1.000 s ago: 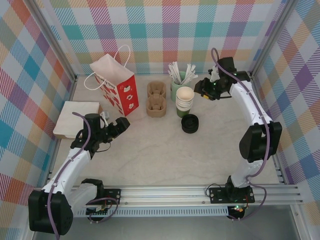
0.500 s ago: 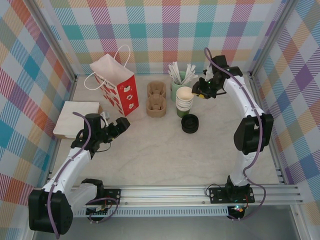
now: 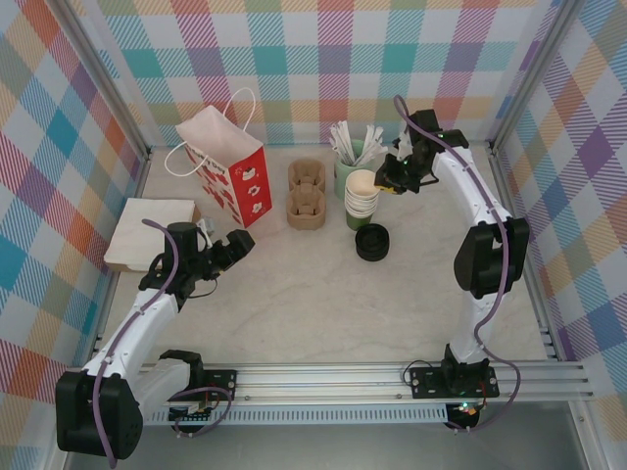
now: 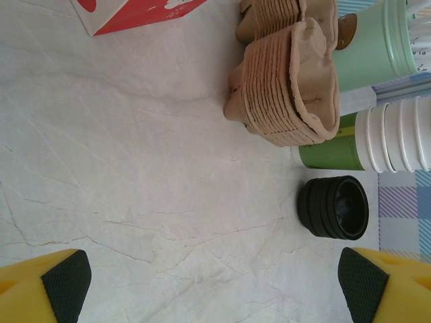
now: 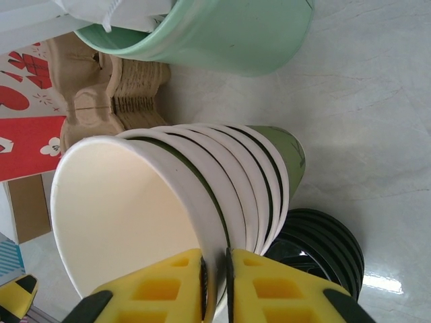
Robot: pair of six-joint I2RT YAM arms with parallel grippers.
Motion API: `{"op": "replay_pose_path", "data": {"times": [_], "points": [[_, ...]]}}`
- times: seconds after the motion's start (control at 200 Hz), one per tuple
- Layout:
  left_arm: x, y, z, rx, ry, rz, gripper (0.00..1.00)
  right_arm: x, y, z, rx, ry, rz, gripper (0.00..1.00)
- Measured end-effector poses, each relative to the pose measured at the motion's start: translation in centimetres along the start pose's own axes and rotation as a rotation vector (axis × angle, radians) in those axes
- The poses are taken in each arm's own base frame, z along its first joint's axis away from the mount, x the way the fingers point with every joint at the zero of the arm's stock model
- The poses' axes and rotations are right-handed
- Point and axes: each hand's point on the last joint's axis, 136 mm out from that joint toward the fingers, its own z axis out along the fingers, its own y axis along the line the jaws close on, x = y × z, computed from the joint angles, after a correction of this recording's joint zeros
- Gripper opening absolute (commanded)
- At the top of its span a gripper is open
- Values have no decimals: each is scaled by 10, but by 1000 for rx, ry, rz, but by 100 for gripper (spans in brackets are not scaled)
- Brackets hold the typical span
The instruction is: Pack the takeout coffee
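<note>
Right jaws astride upright cup rim

We see the front and middle of the worktop bare, so passage is wide there. The back row is crowded: paper bag, carrier trays, stirrer pot and cup stack stand close together, with the lid stack just in front. The right tool pinching the top cup blocks the stack's right side. The cardboard box takes the left edge
</note>
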Motion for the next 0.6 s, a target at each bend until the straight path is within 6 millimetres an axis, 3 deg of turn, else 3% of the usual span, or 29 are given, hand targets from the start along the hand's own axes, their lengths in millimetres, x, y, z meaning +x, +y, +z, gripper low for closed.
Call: {"op": "replay_pose_path", "data": {"times": [0.165,0.6], "points": [[0,1,0,-3,0,-1,97,0,-2,-2,17,-2,1,11],[0,1,0,-3,1,-1,96,-5,11,-25,11,-24,-19,11]]}}
